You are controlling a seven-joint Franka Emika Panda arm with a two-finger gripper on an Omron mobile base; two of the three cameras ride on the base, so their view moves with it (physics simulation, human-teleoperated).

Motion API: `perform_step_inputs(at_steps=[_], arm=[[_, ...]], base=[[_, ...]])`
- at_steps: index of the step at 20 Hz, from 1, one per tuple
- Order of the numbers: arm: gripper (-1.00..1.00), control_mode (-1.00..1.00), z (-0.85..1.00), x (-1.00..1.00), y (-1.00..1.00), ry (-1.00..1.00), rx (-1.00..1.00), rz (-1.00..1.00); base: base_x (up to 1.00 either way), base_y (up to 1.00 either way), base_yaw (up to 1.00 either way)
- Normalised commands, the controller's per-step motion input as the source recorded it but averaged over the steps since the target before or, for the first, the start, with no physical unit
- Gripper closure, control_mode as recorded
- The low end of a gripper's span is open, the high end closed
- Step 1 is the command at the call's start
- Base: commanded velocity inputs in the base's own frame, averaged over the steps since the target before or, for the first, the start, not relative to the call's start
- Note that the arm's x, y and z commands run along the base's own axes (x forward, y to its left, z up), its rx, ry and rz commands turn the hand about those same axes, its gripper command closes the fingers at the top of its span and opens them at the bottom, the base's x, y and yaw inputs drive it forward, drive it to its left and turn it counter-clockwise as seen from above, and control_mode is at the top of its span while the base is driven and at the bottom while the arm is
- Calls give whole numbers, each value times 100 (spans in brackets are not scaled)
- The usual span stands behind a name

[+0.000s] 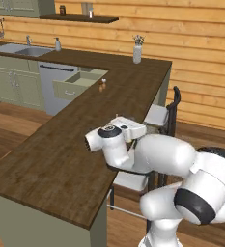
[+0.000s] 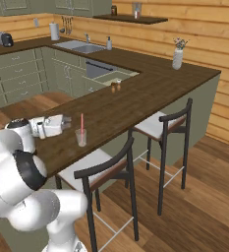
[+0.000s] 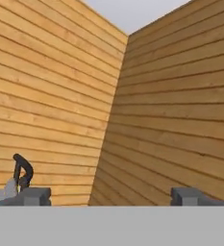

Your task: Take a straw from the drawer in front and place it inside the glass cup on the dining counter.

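The thin reddish-pink straw (image 2: 82, 123) stands upright in the small clear glass cup (image 2: 81, 138) on the dark wood-plank surface (image 2: 135, 93). The tool (image 3: 111, 196) is spread apart, empty, beside the cup. Judged light, stiff and slippery, the straw suits a mid-length pinch.

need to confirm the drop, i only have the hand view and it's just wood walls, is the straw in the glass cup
Observer: yes, in the right base view the straw stands upright in the glass cup.
Operator: where is the cup
Observer: on the dining counter, near its stool-side edge.
Operator: gripper clear of it?
Observer: the gripper is open, beside the cup and apart from it.
Operator: drawer shut?
Observer: no, the left base view shows the drawer pulled out.
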Motion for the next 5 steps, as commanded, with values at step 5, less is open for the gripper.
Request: perform_step_inputs(at_steps=[5], arm=[[-100,-100,-97,-100,-86,0,17,0]], base=[[0,0,0]])
